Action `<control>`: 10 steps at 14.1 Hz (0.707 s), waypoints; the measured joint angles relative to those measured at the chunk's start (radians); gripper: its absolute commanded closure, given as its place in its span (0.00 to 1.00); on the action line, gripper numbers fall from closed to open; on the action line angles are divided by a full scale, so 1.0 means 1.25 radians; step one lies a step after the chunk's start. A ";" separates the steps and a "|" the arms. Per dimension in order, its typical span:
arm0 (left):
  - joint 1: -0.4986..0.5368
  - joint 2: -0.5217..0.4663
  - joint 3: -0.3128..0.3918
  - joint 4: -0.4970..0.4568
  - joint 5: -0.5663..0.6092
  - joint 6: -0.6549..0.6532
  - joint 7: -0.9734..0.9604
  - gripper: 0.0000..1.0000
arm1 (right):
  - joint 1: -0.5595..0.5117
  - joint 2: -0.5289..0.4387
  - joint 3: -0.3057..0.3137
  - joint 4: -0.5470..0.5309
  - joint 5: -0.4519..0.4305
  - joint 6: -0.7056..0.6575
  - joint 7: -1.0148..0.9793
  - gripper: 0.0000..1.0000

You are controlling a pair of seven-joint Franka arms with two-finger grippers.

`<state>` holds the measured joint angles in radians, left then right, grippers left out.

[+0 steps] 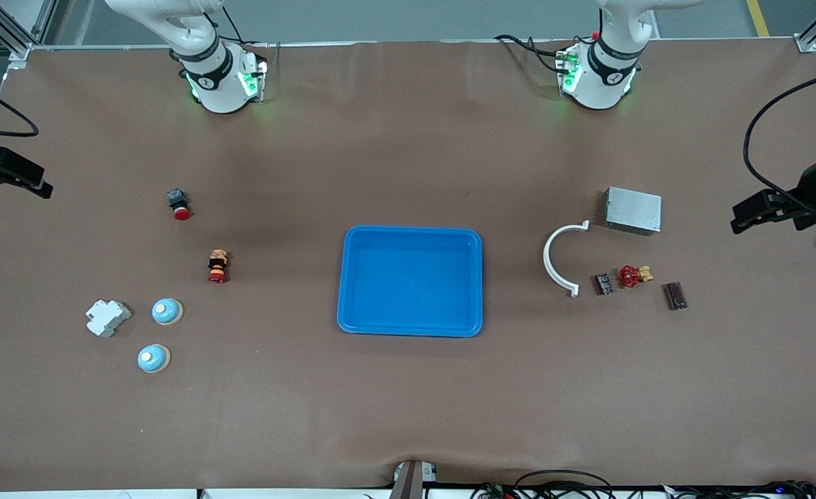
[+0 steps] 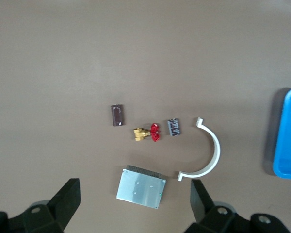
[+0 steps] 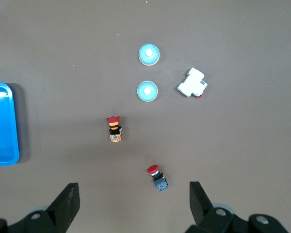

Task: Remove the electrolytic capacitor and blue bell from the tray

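Observation:
A small dark capacitor (image 1: 604, 283) with pale markings lies at the left arm's end of the table, beside a red-handled brass valve (image 1: 634, 276). It also shows in the left wrist view (image 2: 174, 127). Two blue bells lie at the right arm's end: one (image 1: 167, 311) beside a white breaker (image 1: 108, 318), the other (image 1: 152, 358) nearer the front camera. Both show in the right wrist view (image 3: 147, 91) (image 3: 149, 54). My left gripper (image 1: 744, 216) (image 2: 134, 189) is open and empty, high over the silver box (image 2: 141, 187). My right gripper (image 1: 40, 187) (image 3: 133, 190) is open and empty, high beside a red push-button (image 3: 157, 177).
An empty blue tray (image 1: 352, 291) sits mid-table. A white curved bracket (image 1: 553, 260), silver box (image 1: 633, 210) and brown block (image 1: 675, 295) lie near the capacitor. Two red-capped switches (image 1: 179, 204) (image 1: 218, 267) lie between the bells and the right arm's base.

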<state>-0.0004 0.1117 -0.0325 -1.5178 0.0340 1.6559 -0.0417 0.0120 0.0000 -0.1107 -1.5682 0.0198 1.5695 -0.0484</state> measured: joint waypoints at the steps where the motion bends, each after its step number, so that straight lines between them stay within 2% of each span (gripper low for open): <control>1: -0.011 -0.005 0.001 0.000 0.000 0.002 0.000 0.00 | 0.000 0.000 0.000 0.000 0.000 0.000 0.000 0.00; 2: -0.025 -0.011 0.011 0.000 -0.002 0.005 -0.001 0.00 | 0.000 0.000 0.000 0.000 0.000 0.001 -0.001 0.00; 5: -0.084 -0.027 0.094 0.000 -0.053 0.008 0.004 0.00 | 0.000 0.000 0.000 0.000 -0.002 0.002 -0.004 0.00; 10: -0.094 -0.036 0.109 -0.004 -0.061 0.007 0.005 0.00 | 0.000 0.000 0.001 0.000 -0.005 0.003 -0.005 0.00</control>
<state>-0.1175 0.0666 0.1038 -1.5226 -0.0421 1.6642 -0.0359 0.0120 0.0000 -0.1095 -1.5682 0.0134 1.5737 -0.0540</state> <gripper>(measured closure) 0.000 0.000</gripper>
